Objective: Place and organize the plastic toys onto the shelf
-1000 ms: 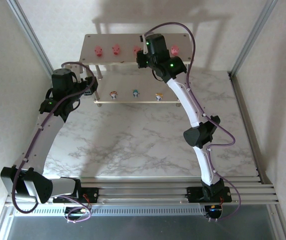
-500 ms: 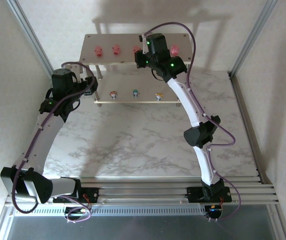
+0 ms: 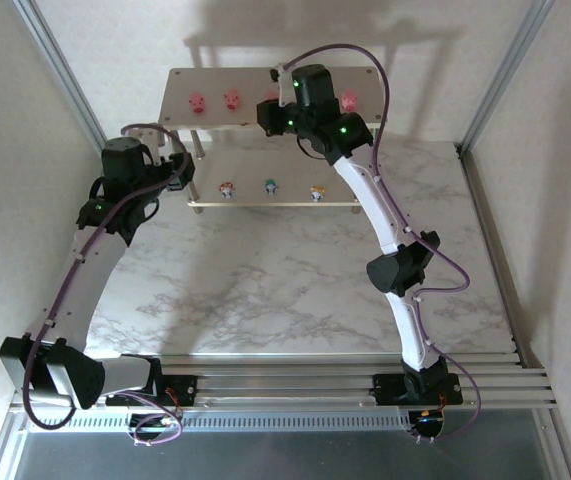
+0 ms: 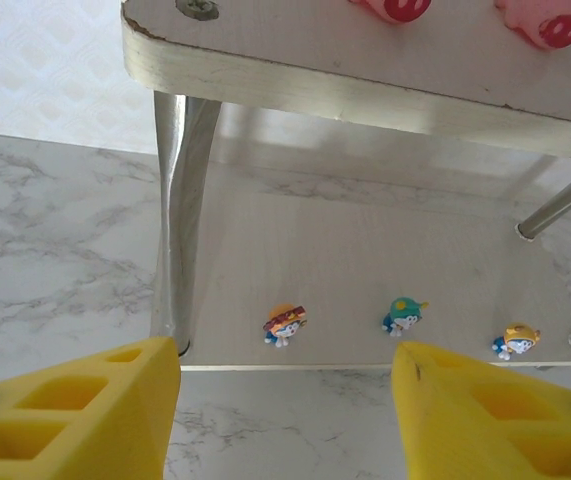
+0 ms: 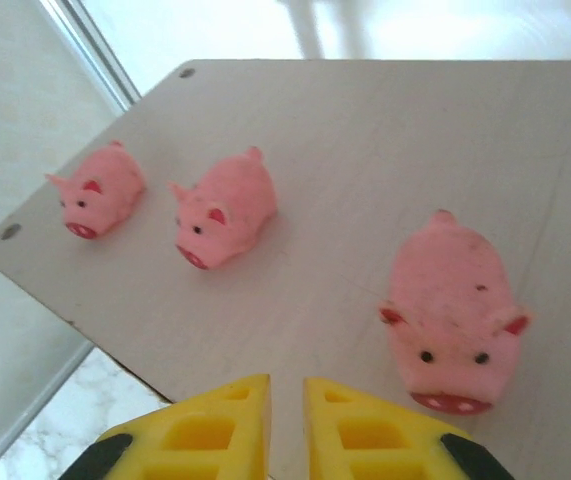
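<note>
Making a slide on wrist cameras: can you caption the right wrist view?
Right gripper, jaws all but shut and empty, poised above the shelf's top board near three pink pig toys.

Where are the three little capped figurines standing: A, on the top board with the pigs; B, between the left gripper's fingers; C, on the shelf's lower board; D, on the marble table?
C: the three figurines stand in a row on the shelf, on its lower board near the front edge.

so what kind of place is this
Probably a robotics lab test cell, not a home: two robot arms bolted to an aluminium rail, a marble-patterned table boxed in by metal posts, toys staged on a small shelf.
</note>
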Motion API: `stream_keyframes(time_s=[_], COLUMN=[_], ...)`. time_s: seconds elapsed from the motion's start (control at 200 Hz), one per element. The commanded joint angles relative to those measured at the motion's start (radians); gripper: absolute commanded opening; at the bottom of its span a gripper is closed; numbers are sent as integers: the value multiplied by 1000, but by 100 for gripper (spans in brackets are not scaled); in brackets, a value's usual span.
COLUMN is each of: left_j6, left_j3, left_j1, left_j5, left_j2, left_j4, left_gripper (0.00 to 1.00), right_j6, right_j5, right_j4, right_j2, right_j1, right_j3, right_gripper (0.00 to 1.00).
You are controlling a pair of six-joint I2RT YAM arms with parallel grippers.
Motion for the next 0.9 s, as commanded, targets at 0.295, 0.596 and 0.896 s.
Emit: stream_keyframes(time_s=[0.295, 0.596, 0.896], left_j6=[-8, -59, -109], left_j3=[-82, -219, -402], left_j1=[10, 33, 43], left_j5=[-31, -73, -241], left_j2=[-111, -195, -303], left_j4=[43, 163, 357], left_gripper=[59, 59, 80], right_j6=[-113, -113, 32], right_j5=[198, 706, 1012], right_j4=[221, 10, -282], right_j2=[-594, -1168, -1453], right_j1=[-14, -24, -27], right_j3=[-435, -925, -1214], right_gripper=[24, 29, 66])
